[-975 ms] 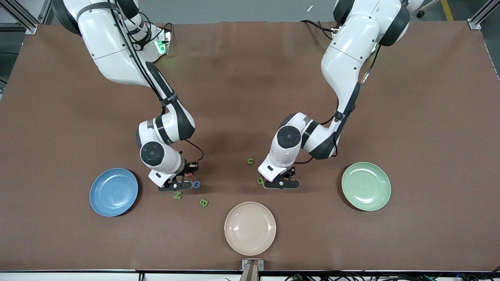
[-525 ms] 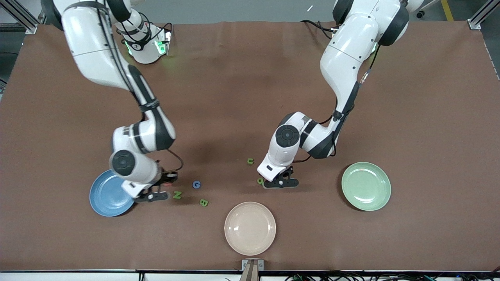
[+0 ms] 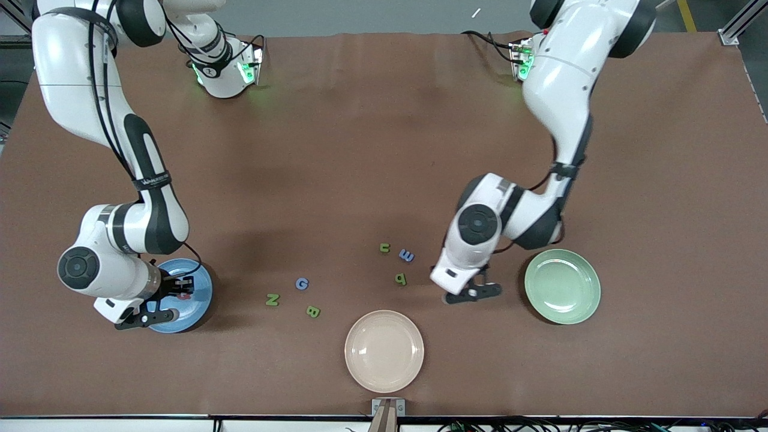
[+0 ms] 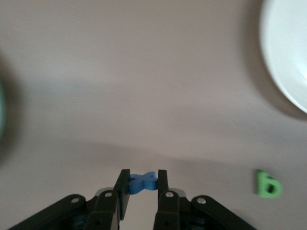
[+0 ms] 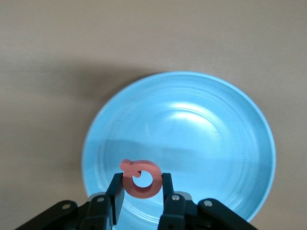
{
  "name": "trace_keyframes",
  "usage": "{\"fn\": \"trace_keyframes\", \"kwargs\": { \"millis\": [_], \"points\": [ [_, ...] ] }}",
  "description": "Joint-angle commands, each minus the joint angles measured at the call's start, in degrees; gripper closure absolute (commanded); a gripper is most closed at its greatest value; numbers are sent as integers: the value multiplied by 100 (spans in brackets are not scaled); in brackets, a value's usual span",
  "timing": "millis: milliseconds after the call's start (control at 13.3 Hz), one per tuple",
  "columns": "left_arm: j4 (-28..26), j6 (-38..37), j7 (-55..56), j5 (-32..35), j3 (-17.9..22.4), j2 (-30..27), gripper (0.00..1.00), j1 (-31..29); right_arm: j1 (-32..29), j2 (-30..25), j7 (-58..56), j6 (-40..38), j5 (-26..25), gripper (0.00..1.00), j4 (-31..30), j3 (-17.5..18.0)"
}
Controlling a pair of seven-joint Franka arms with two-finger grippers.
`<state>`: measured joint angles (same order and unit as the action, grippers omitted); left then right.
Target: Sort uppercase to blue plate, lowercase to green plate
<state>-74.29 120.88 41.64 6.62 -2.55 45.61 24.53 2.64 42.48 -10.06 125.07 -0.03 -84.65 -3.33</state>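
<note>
My right gripper (image 3: pixel 182 293) is over the blue plate (image 3: pixel 201 282), shut on the pink-red Q (image 5: pixel 140 178). The right wrist view shows the Q above the blue plate (image 5: pixel 201 124). My left gripper (image 3: pixel 478 285) is over bare table between the green b/q shape (image 3: pixel 400 278) and the green plate (image 3: pixel 562 287). It is shut on the small blue cross piece (image 4: pixel 142 182). On the table lie the blue G (image 3: pixel 302 283), green N (image 3: pixel 272 299), green B (image 3: pixel 312 311), green u (image 3: pixel 384 247) and blue m/E shape (image 3: pixel 406 255).
A cream plate (image 3: pixel 384 350) sits near the table's front edge, nearer the camera than the letters. Its rim shows in the left wrist view (image 4: pixel 288 52), as does the green b/q shape (image 4: pixel 267 184). Brown table surface lies all round.
My right arm carried the Q from beside the G and N to over the blue plate. My left arm moved from the green b/q shape toward the green plate, uncovering the blue m/E shape.
</note>
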Motion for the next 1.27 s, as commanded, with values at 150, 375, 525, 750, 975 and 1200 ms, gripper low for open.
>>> {"fn": "trace_keyframes", "kwargs": {
  "millis": [150, 375, 525, 750, 975, 1200],
  "points": [
    [-717, -109, -435, 138, -61, -403, 95, -939, -26, -3, -40, 166, -112, 26, -87, 96],
    [-858, -73, -560, 120, -62, -360, 95, -1273, 166, -56, 47, 140, -33, 20, -43, 140],
    [-956, -91, -770, 120, -79, -369, 94, -1590, 351, -30, 196, 184, 72, 20, -52, 157],
    [-1130, -126, -868, 77, -96, -386, 77, -1855, 816, -12, 1405, 280, 187, 20, -51, 157],
    [-1237, -222, -754, 41, -97, -509, 0, -1846, 1404, 23, 2864, 780, 205, 19, -104, 148],
    [-1220, -293, -168, 50, -149, -526, 0, -1567, 1888, 277, 4314, 1280, 178, 19, -104, 148]
  ]
}}
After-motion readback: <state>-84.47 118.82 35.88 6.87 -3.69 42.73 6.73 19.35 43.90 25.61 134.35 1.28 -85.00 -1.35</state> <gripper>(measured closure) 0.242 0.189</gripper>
